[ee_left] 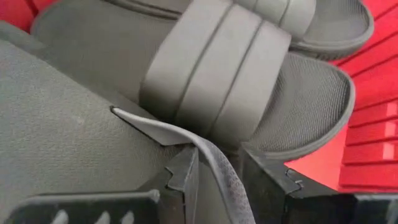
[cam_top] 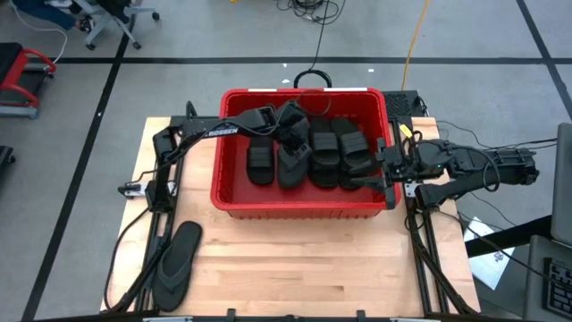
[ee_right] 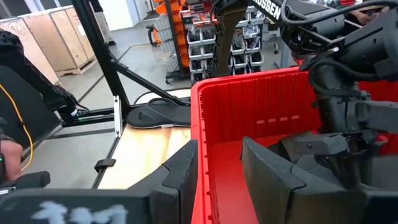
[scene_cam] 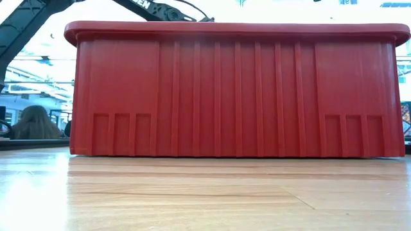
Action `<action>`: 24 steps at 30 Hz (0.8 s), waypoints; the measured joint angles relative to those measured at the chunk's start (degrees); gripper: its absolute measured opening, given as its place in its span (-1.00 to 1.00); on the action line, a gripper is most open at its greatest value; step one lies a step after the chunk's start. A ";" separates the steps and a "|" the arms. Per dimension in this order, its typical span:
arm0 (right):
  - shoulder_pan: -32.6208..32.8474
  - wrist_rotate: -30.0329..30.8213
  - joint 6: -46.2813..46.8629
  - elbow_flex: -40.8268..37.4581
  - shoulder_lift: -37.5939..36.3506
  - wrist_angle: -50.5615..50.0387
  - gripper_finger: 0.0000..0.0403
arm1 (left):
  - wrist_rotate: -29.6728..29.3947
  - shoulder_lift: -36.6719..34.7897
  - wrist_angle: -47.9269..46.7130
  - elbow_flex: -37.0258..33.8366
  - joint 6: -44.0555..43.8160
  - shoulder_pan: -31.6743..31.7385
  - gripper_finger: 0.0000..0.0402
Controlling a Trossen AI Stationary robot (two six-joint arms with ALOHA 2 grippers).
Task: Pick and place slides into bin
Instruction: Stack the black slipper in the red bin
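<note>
**Left gripper is open around a thong strap inside the red bin**

The large red rectangular plastic bin (cam_top: 234, 199) stands at the far middle of the light wooden table (cam_top: 295, 268). Inside it lie several black rubber slide sandals (cam_top: 325, 150) with wide ribbed straps, side by side. The left gripper (cam_top: 288, 125) is down in the bin, at its far side. Its fingers stand apart around the thin strap of a dark grey thong flip-flop (ee_left: 62, 130), which rests against a slide. A second dark grey flip-flop (cam_top: 176, 264) lies on the table, near the left corner. The right gripper (cam_top: 386, 161) is at the right rim of the bin; its fingers stand apart and hold nothing.
</note>
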 joint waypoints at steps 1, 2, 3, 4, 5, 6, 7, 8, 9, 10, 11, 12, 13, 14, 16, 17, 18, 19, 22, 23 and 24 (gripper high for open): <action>0.00 -0.02 0.00 0.00 0.00 0.00 -0.43 | -0.15 0.00 0.01 0.23 -0.03 0.03 -0.43; 0.02 -0.02 0.00 0.00 0.01 -0.04 -0.43 | -0.09 0.00 0.01 0.44 -0.05 0.04 -0.43; 0.02 -0.02 0.00 0.00 0.00 -0.13 -0.43 | 0.13 0.00 0.00 0.57 -0.09 0.04 -0.43; 0.02 -0.02 0.00 0.00 -0.02 -0.25 -0.43 | 0.46 0.00 -0.01 0.70 -0.11 0.04 -0.43; 0.02 -0.02 0.00 0.00 -0.02 -0.34 -0.43 | 0.64 0.00 0.03 0.73 -0.10 0.04 -0.43; 0.02 -0.02 0.00 0.00 0.00 -0.44 -0.43 | 0.66 0.00 0.04 0.73 -0.04 0.04 -0.43; 0.02 -0.02 0.00 0.00 0.00 -0.42 -0.43 | 0.67 0.00 0.01 0.73 -0.04 0.04 -0.43; 0.02 -0.02 0.00 0.00 -0.01 -0.42 -0.43 | 0.70 0.00 -0.05 0.73 -0.21 0.04 -0.43; 0.02 -0.02 0.00 0.00 -0.02 -0.42 -0.43 | 0.73 0.00 -0.14 0.73 -0.46 0.04 -0.43; 0.02 -0.02 0.00 0.00 -0.01 -0.40 -0.43 | 0.75 0.00 -0.26 0.73 -1.06 0.04 -0.43; 0.02 -0.02 -0.01 0.00 -0.02 -0.42 -0.43 | 0.77 0.00 -0.34 0.73 -1.75 0.04 -0.43; 0.01 -0.02 0.00 0.00 -0.02 -0.42 -0.43 | 0.75 0.00 -0.38 0.73 -2.05 0.04 -0.43; 0.02 -0.02 0.00 0.00 -0.02 -0.42 -0.43 | 0.56 0.00 -0.40 0.73 -2.54 0.01 -0.43; 0.01 -0.02 -0.01 0.00 -0.02 -0.41 -0.43 | 0.05 0.00 -0.42 0.73 -2.83 -0.08 -0.43; 0.02 -0.02 0.00 0.00 -0.01 -0.42 -0.43 | -0.63 0.00 -0.41 0.75 -2.59 -0.17 -0.43; 0.02 -0.02 0.00 0.00 0.00 -0.41 -0.43 | -0.72 0.00 -0.41 0.75 -2.21 -0.17 -0.43; 0.00 -0.02 0.00 0.00 -0.01 -0.40 -0.43 | -0.73 0.00 -0.41 0.75 -1.82 -0.17 -0.43; 0.02 -0.03 0.00 0.00 0.00 -0.39 -0.43 | -0.84 0.00 -0.51 0.76 -1.77 -0.17 -0.43; 0.00 -0.04 0.30 0.00 0.00 -0.40 -0.43 | -3.20 0.00 -2.73 0.83 -3.49 -0.01 -0.43; 0.00 -0.05 0.56 0.00 0.01 -0.39 -0.43 | -4.05 0.00 -3.92 0.82 -4.55 0.15 -0.43; 0.02 -0.04 0.93 0.00 0.01 -0.39 -0.43 | -4.40 0.00 -4.89 0.82 -5.23 0.31 -0.43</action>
